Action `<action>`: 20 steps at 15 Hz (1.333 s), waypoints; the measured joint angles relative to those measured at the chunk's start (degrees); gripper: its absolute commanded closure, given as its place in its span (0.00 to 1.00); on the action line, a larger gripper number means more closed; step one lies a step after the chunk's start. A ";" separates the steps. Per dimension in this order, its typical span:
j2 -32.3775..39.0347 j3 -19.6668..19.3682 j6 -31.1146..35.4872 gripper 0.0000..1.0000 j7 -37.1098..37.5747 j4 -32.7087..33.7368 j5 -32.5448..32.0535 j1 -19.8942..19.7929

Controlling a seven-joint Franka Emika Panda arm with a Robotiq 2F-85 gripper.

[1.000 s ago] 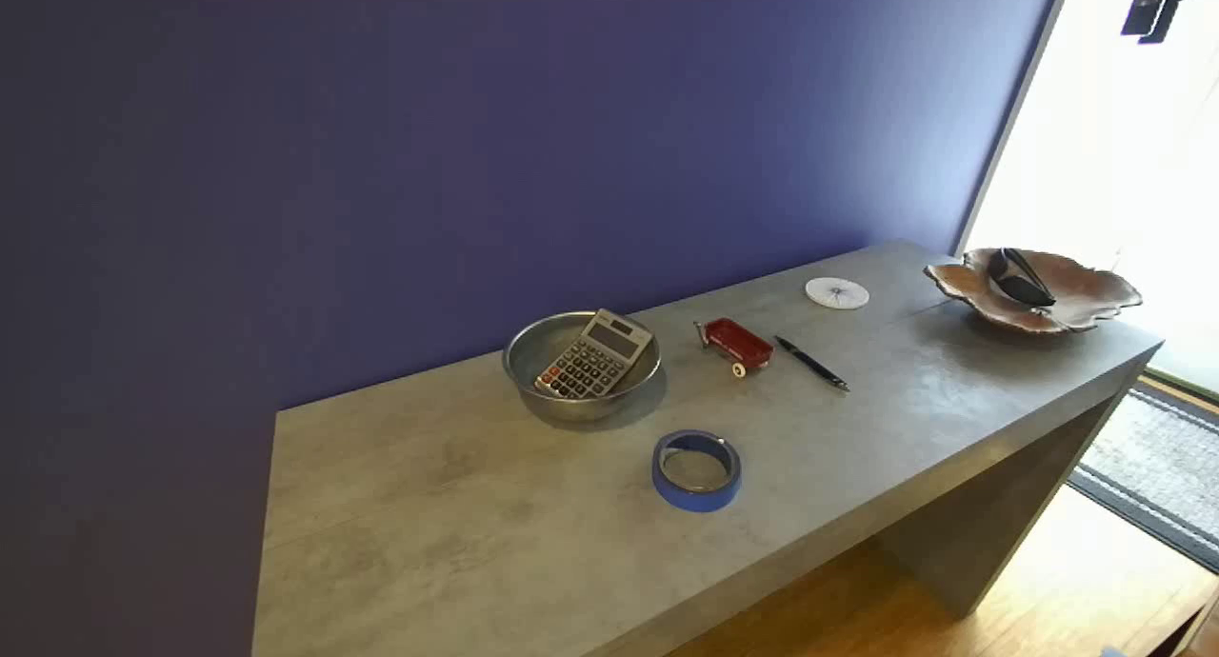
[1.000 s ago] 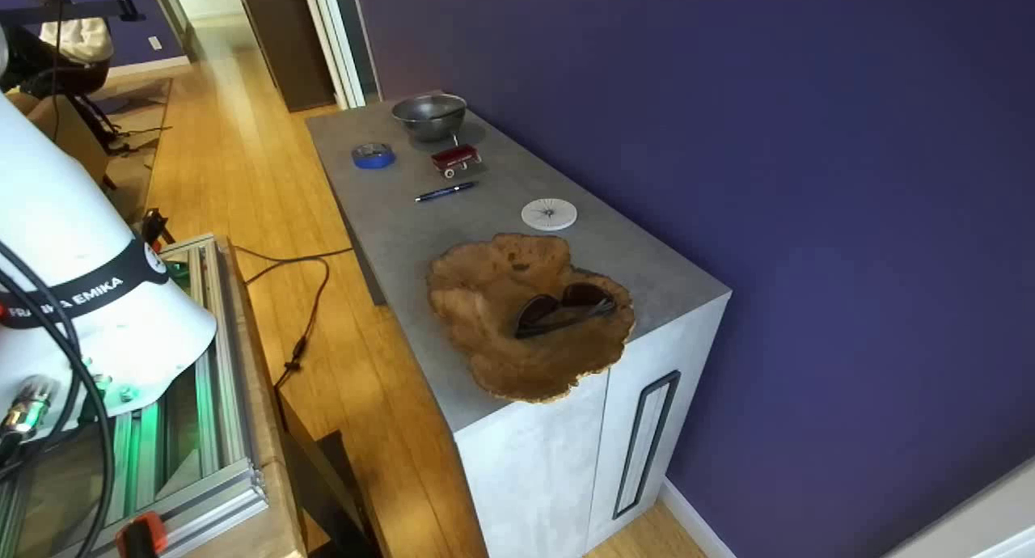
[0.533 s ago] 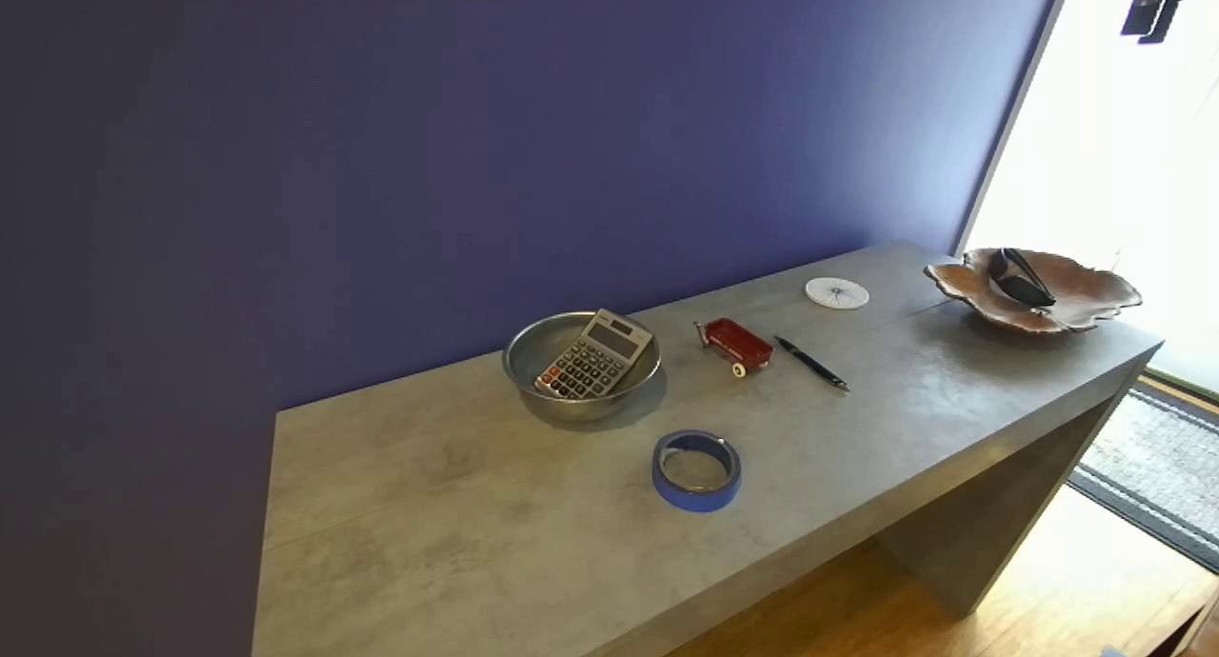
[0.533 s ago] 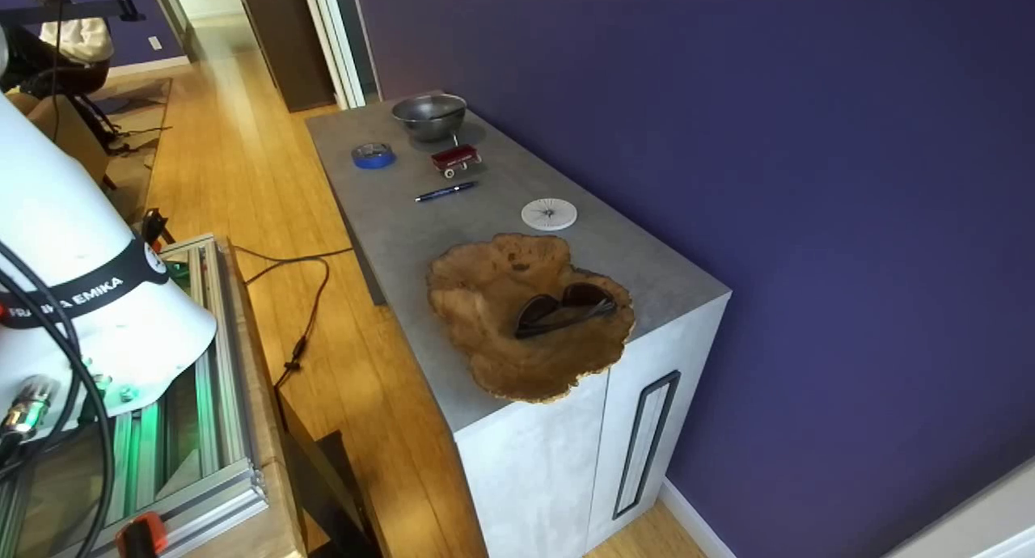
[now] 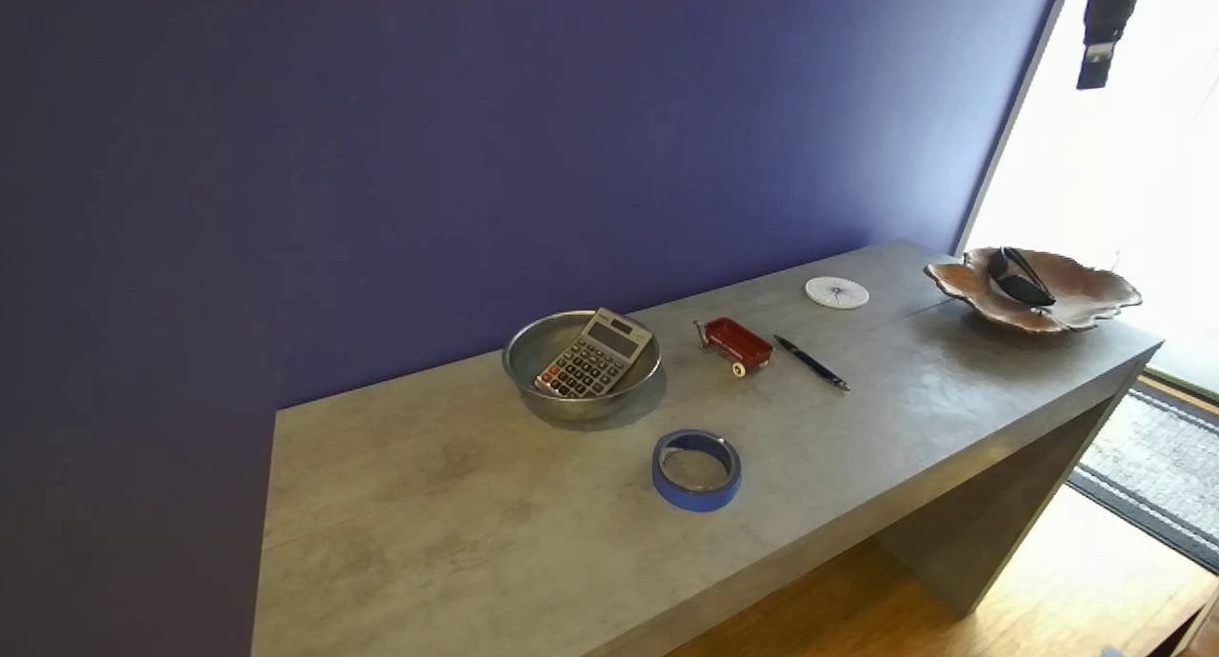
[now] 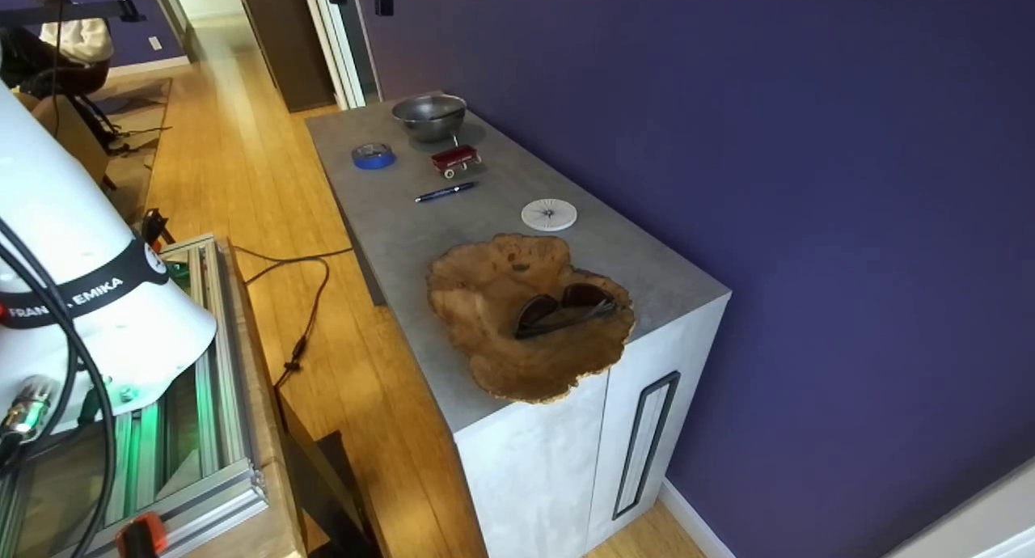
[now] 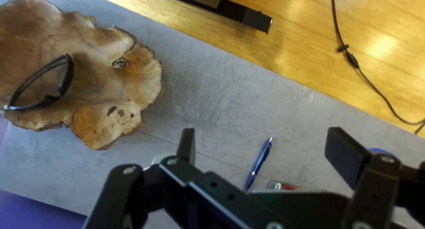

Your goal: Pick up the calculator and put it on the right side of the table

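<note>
Nearest in the wrist view was the pincer [image 7: 264, 146], which filled much of the lower half of the frame. Its jaws stood wide apart, and it held nothing; a dark blue pen [image 7: 258, 164] showed in the gap between them, farther down on the bench [image 7: 215, 93]. In both exterior views the pincer hung near the upper edge of the frame.

In an exterior view, a roll of blue tape [image 5: 697, 498] was the nearest thing, lying flat a little below the centre of the frame. Behind it, more to the left, stood the metal bowl [image 5: 576, 411], and inside this bowl was the calculator [image 5: 595, 355]. It leaned at a slant, with its keys and display facing up, and its display end rose above the rim. Next came a small red wagon [image 5: 738, 343], standing on its wheels just right of the centre, with the pen close beside it. After them a white disc [image 5: 837, 293] lay flat near the purple wall [image 5: 571, 152]. Farthest, at the right of the frame, stood a brown wooden dish [image 5: 1086, 300], and dark glasses [image 5: 1027, 291] were lying in it.
</note>
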 measured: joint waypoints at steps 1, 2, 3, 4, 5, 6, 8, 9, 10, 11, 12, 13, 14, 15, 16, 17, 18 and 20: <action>1.72 2.67 2.11 0.00 1.45 0.03 -0.75 1.36; 3.46 5.53 5.05 0.00 3.49 0.14 -1.85 2.72; 5.18 8.25 8.57 0.00 5.99 0.45 -3.02 3.98; 6.91 10.85 12.49 0.00 8.98 1.02 -4.35 5.10; 8.75 13.27 16.29 0.00 12.15 1.82 -6.00 6.12; 10.67 15.24 18.79 0.00 14.85 2.86 -7.89 6.91; 14.13 17.37 19.21 0.00 17.68 5.17 -11.73 7.62; 15.29 17.52 19.20 0.00 17.88 6.02 -12.42 7.60; 16.01 17.45 19.20 0.00 17.88 6.55 -12.72 7.43; 16.40 17.31 19.20 0.00 17.88 6.88 -12.90 7.29; 16.50 17.18 19.20 0.00 17.88 7.03 -12.97 7.26; 16.50 17.03 19.20 0.00 17.87 7.04 -12.96 7.36; 16.75 16.92 19.95 0.00 17.43 7.04 -12.00 7.53; 17.53 16.89 21.84 0.00 16.56 7.07 -10.24 7.81; 19.10 16.91 24.50 0.00 15.83 7.36 -7.78 8.31; 21.37 16.97 27.26 0.00 15.42 8.05 -5.47 8.99; 24.13 17.07 30.11 0.00 15.21 9.16 -3.26 9.78; 29.89 17.35 35.96 0.00 13.64 11.92 1.18 11.15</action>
